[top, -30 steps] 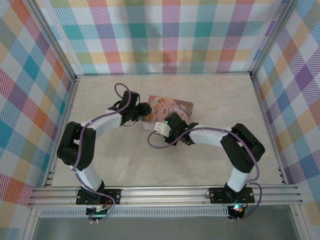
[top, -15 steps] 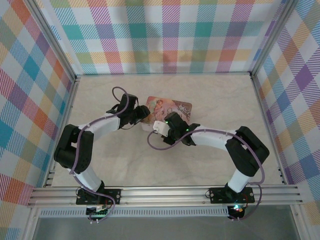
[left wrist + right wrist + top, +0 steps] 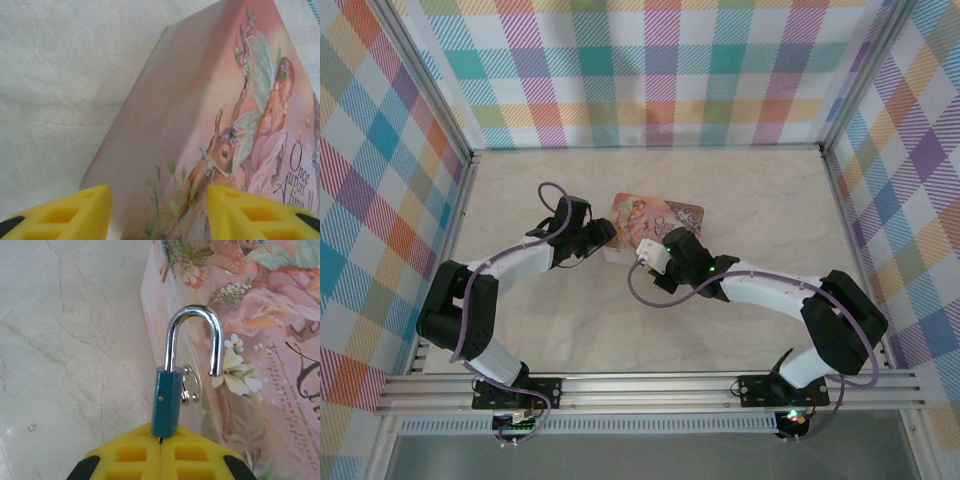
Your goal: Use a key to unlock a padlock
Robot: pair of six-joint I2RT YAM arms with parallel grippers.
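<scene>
Pale marble-look tabletop [image 3: 750,200], cream with thin grey veins. Plaid walls close three sides of the tabletop: back wall [image 3: 650,70] past its far edge, left wall [image 3: 370,200], right wall [image 3: 920,180]. Pastel checks in teal, pink, orange, purple, yellow. Aluminium frame posts [image 3: 425,80] rise from the tabletop's far corners. Aluminium rail [image 3: 650,385] runs along its near edge. Light soft, even.
</scene>
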